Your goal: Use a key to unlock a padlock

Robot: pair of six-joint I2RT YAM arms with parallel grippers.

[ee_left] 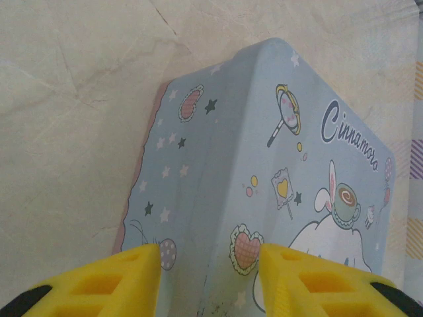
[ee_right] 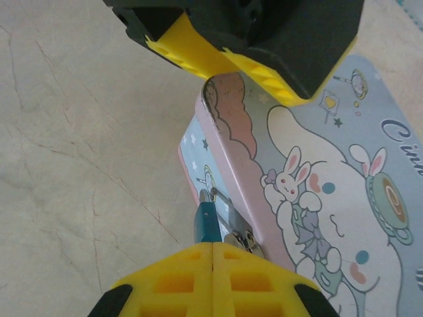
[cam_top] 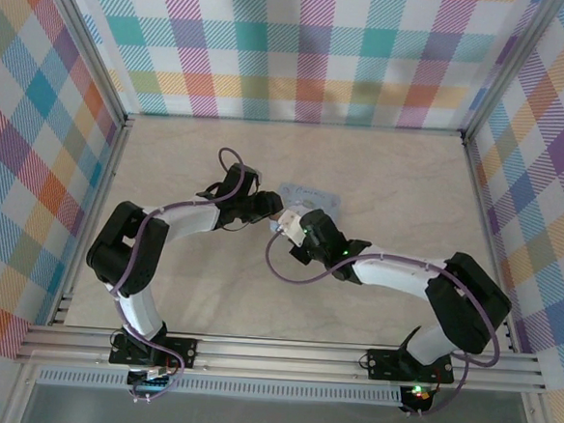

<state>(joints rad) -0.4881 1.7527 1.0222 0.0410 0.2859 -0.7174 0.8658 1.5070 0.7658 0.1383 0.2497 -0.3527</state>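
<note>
The bench (cam_top: 391,171) is a pale cream surface with faint stone-like veins, and a light-blue cartoon-printed box (cam_top: 314,194) lies on it near the middle, slightly toward the far side.

**A:** Where's the box (cam_top: 314,196)?
**B:** Middle of the table (cam_top: 401,171), a little toward the far edge. My left gripper (ee_left: 210,261) straddles its left end, one finger each side.
**A:** And the padlock (ee_right: 209,223)?
**B:** On the box's side wall, right at the tips of my right gripper (ee_right: 213,247), which reaches in from the near right.
</note>
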